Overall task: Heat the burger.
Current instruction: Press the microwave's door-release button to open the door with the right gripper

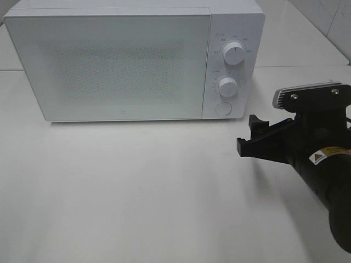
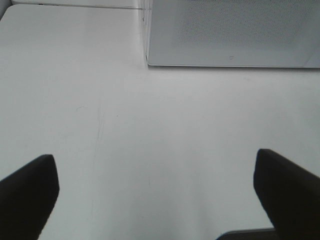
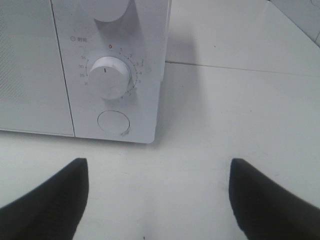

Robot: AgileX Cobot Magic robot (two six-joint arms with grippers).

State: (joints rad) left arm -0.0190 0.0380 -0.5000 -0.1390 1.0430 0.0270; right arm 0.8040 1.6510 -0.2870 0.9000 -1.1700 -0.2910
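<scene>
The burger is out of view in every frame. The white microwave [image 1: 109,66] stands at the back of the table with its door shut; what is inside it is hidden. My right gripper [image 1: 248,133] hovers open and empty just right of the microwave's front corner. In the right wrist view the right gripper [image 3: 159,162] points at the timer knob [image 3: 109,76] and the round door button [image 3: 113,123]. My left gripper [image 2: 155,157] is open and empty over bare table, facing the microwave's [image 2: 230,35] lower left corner.
The white table [image 1: 137,192] stretches in front of the microwave. An upper knob [image 1: 234,54] sits above the timer knob [image 1: 228,86] on the control panel. A tiled wall [image 1: 329,22] rises at the back right.
</scene>
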